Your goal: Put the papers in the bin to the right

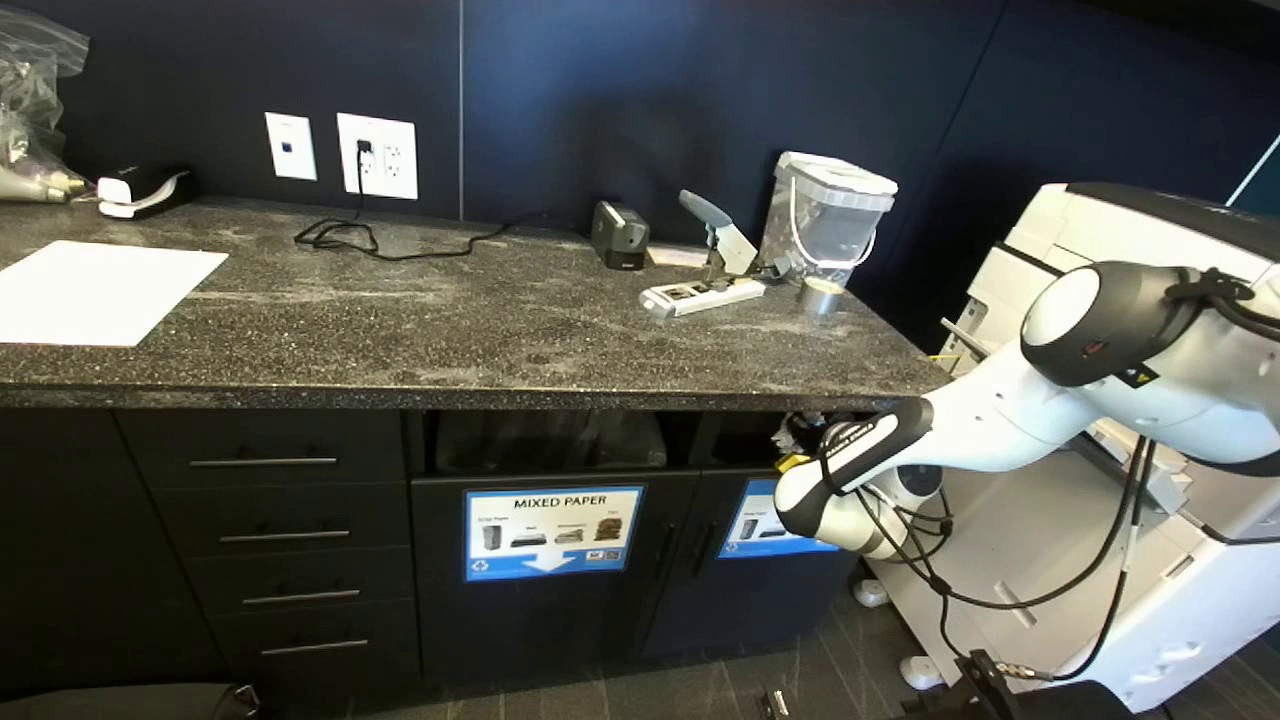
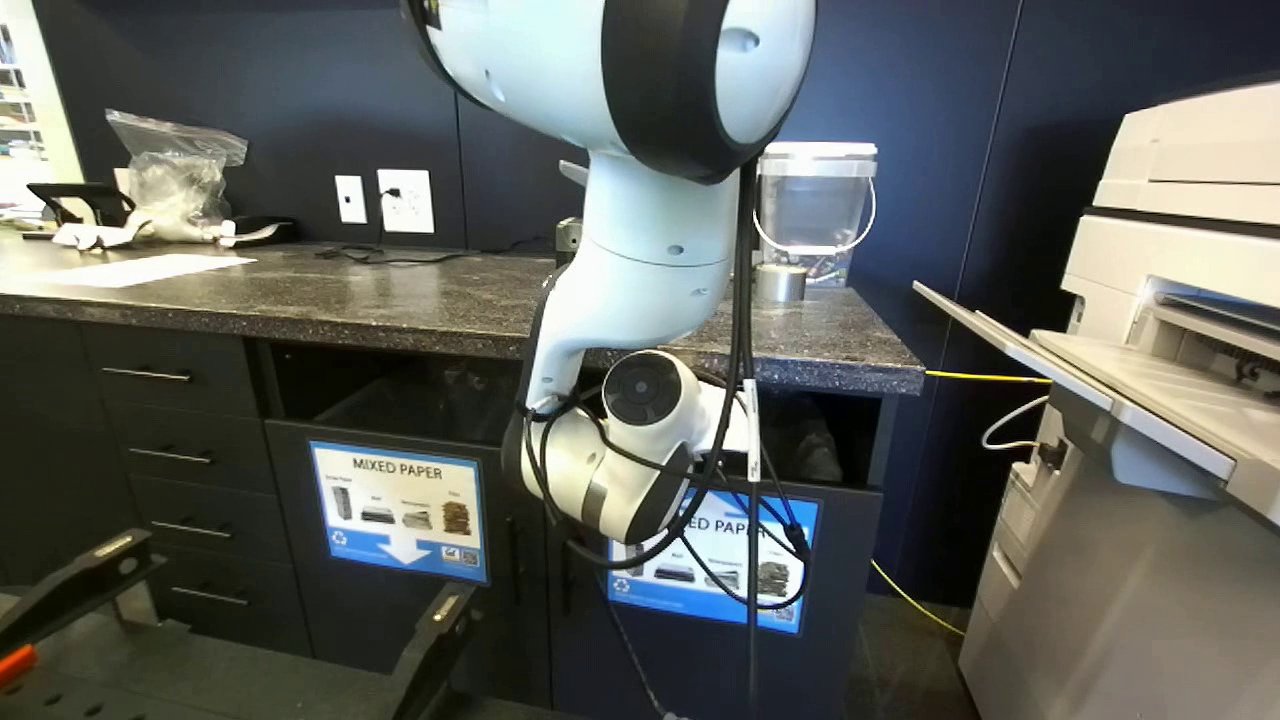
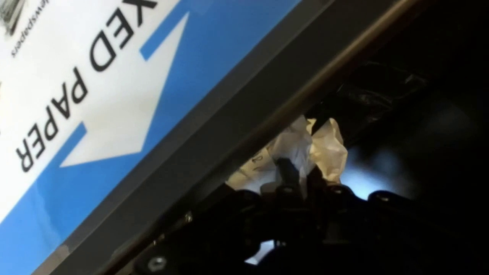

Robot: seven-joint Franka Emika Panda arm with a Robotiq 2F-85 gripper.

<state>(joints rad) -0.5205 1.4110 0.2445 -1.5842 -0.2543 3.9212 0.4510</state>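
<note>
The papers [image 3: 330, 149] show in the wrist view as a crumpled white to cream wad, with some handwriting on its left part. My gripper [image 3: 301, 166] is shut on this wad; its dark fingertips are close together with paper between and around them. The gripper and wad are at the dark right-hand opening [image 2: 850, 430] of the cabinet, beside its lip. The cabinet edge covers part of the wad. In both exterior views the arm hides the gripper; crumpled whitish material [image 1: 800, 432] shows in the opening behind it, but I cannot tell what it is. The right-hand cabinet bin is in view.
The countertop [image 1: 450, 330] overhangs the opening. A MIXED PAPER sign [image 3: 107, 95] is on the door below it. A stapler [image 1: 705, 290], tape roll [image 1: 820, 297] and clear bucket [image 1: 825, 220] stand on the counter. A printer [image 2: 1130, 420] stands right of the cabinet. Cables hang from the arm.
</note>
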